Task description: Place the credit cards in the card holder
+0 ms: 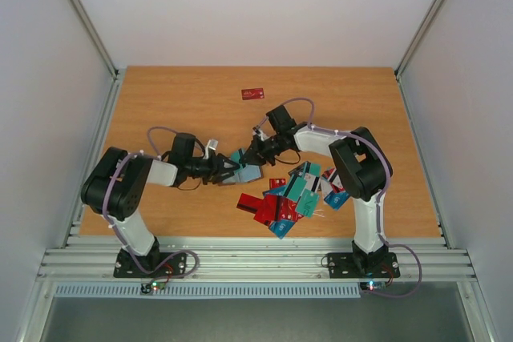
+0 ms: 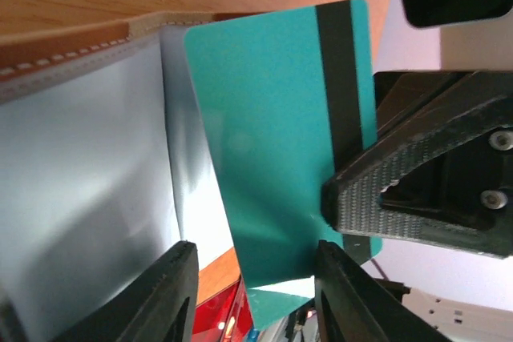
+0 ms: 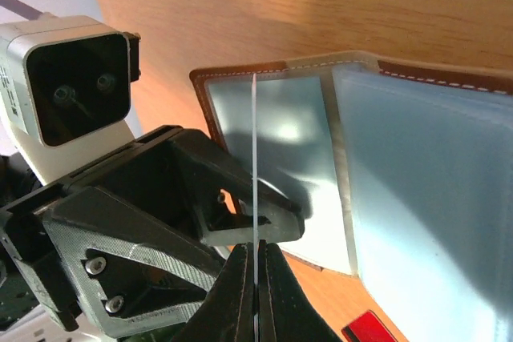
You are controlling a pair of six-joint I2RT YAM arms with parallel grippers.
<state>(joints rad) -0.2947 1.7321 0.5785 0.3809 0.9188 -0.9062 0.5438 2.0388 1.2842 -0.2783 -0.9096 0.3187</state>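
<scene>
From above, the left gripper [image 1: 227, 171] is above the open card holder [image 1: 248, 173] lying at mid-table, jaws about half spread, and the right gripper [image 1: 250, 152] meets it from the other side with a teal card [image 1: 238, 155] pinched tight. Just to the right, near the right arm, a whole heap of credit cards [image 1: 292, 194] lies on the table [image 1: 176, 102], red, teal, blue and white overlapping, and one red card [image 1: 253, 94] sits alone well apart at the far side. Over to the left wrist: the teal card fills the view, dark stripe showing, its top corner right at the holder's fold, against the clear sleeves [image 2: 80, 182]. No card shows in the sleeves I can see. Right wrist now: the card is edge-on, a thin line running up from the clamped fingertips across the sleeve face, though whether it has entered a pocket I cannot tell. My read: early going, with this card at the mouth and practically the whole pile left to load.
</scene>
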